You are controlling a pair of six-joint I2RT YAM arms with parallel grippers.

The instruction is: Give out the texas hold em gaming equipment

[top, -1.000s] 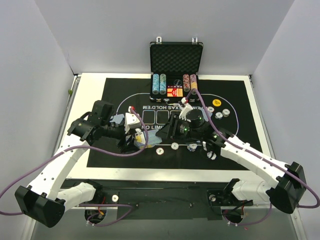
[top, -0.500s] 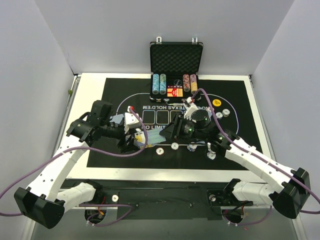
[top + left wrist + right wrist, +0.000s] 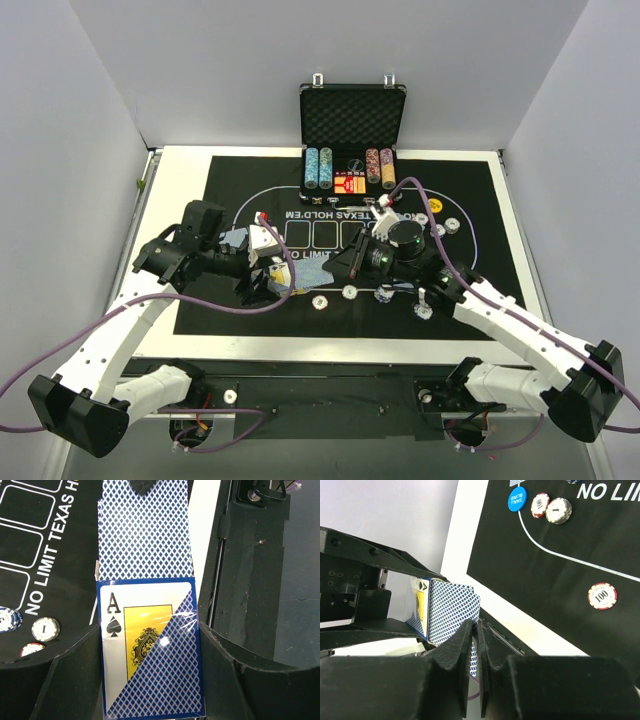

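**Right arm draws several cards out of the pack**

The left tool [image 3: 150,680] is clamped on a blue-and-white cardboard card pack [image 3: 145,630] with an ace of spades printed on its face. It holds the pack above the near left part of the black felt mat [image 3: 230,190], which lies on the white surface [image 3: 180,170]. The right tool [image 3: 476,630] is closed on the far end of several overlapping blue diamond-backed playing cards [image 3: 145,535]. In the right wrist view, its two fingers are pressed together on the thin edge.

Compared with a second ago, the right arm has moved back toward its own side, away from the left tool, and the gap between the two tools is wider. In the top view the playing cards now span this gap. In the left wrist view their near end still meets the mouth of the card pack. I judge that they are nearly out but not yet free; how much remains inside I cannot tell.

This means the dealing is in progress: several cards are leaving the pack together and have still to be laid on the mat. Several small striped-edge poker chips [image 3: 349,292] already lie in a row on the mat, and a round blue plastic button disc [image 3: 517,498] lies beside two more chips. The open black foam-lined case [image 3: 352,110] stands at the far edge with more chips inside.
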